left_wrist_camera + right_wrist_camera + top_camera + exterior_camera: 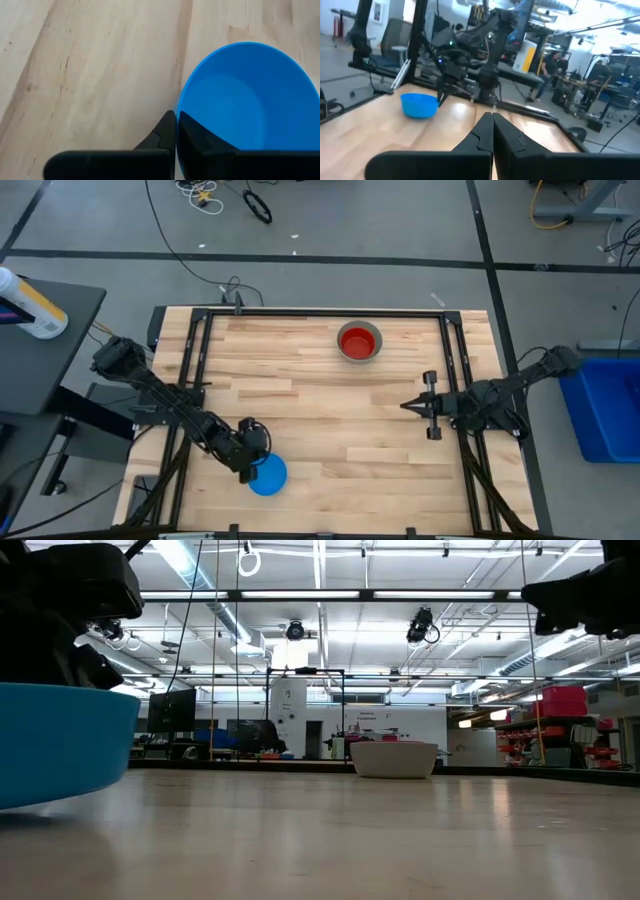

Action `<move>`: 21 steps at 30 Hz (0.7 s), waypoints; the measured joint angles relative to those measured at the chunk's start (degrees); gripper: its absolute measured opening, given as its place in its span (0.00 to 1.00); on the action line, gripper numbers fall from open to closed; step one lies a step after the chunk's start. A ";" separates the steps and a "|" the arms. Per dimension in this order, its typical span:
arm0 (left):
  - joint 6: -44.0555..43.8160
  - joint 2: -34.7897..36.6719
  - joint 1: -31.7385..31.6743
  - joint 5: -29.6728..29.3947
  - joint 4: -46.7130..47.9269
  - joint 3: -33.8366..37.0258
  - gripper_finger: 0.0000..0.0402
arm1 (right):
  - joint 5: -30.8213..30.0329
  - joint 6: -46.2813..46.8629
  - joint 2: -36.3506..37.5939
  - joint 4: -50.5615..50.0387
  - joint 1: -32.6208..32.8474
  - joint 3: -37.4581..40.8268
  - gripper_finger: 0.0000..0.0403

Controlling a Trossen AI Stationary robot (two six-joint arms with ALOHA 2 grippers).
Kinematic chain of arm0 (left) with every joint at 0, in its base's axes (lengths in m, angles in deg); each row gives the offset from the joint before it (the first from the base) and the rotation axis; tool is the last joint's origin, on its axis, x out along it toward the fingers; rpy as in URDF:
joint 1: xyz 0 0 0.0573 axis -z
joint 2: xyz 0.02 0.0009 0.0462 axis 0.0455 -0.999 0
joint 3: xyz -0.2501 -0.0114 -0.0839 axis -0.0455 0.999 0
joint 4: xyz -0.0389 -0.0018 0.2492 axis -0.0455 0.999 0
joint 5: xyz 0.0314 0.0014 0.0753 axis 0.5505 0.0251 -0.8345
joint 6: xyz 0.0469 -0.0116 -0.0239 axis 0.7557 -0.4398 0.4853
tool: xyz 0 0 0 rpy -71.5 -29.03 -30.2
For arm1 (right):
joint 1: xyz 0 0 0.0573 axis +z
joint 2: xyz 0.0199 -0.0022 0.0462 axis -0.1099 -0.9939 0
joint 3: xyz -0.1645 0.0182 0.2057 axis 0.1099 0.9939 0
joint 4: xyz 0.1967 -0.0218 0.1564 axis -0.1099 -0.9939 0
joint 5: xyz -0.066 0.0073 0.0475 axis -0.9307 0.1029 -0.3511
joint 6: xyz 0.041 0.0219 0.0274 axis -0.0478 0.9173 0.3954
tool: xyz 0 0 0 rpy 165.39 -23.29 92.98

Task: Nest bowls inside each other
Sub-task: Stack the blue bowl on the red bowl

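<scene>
A light blue bowl (268,476) is near the table's front left, with my left gripper (251,465) shut on its rim. The same bowl shows large at the left of the low view (60,745) and far off in the right wrist view (419,106). A red bowl (359,341) sits nested inside a grey bowl (344,350) at the far middle of the table. My right gripper (406,406) hangs shut and holds nothing at the table's right side, pointing level toward the left. My left gripper pinches the light blue bowl's rim (181,102) on the side toward the table's left. One finger (200,140) is inside the bowl and the other (164,131) outside. The fingers slant down from the left. The bowl stays upright; whether its bottom is clear of the table I cannot tell.
Black frame rails (190,370) run along the table's left, right and far edges. A white bottle (30,305) lies on a dark side table at the left, and a blue bin (610,410) stands beyond the right edge. A person (552,62) shows far off in the room.
</scene>
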 joint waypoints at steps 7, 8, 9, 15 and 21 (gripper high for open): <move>-0.48 0.00 -0.02 -0.11 0.06 0.00 0.01 | 0.73 -0.69 16.14 -14.36 0.15 -0.29 0.00; -0.48 -0.02 -0.02 -0.13 0.00 0.00 0.01 | 1.01 -0.92 16.25 -15.75 0.27 -0.42 0.00; -0.40 0.00 -0.02 -0.05 -0.04 0.00 0.01 | 1.00 -0.98 16.27 -16.54 0.41 -0.44 0.00; 2.20 0.00 -1.69 0.28 -2.12 -0.02 0.01 | -0.94 3.38 16.28 -19.30 0.39 -0.68 0.00; 10.20 0.00 -9.57 0.81 -6.89 0.02 0.01 | -15.55 12.13 15.46 -19.32 0.39 -0.68 0.01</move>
